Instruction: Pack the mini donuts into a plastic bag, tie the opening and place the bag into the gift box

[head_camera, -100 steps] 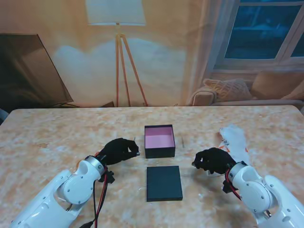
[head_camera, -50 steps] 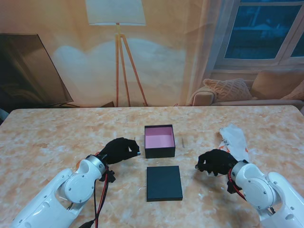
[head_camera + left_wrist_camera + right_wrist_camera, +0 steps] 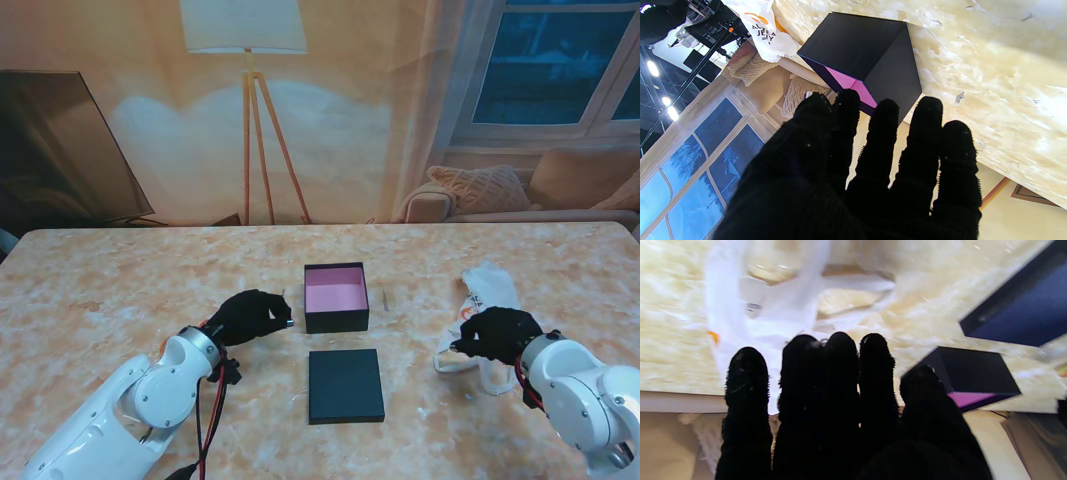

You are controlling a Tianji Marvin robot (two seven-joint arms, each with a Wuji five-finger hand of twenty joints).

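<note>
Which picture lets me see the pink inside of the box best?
The stand view: the open gift box shows its whole pink floor. The left wrist view and right wrist view show mostly dark walls and a pink sliver.

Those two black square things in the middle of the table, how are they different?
The gift box is open and shows a pink inside; the lid is a flat, plain black slab. The box lies farther from me, the lid nearer, with a gap between them. Both are dark, squarish, and neither hand touches them.
</note>
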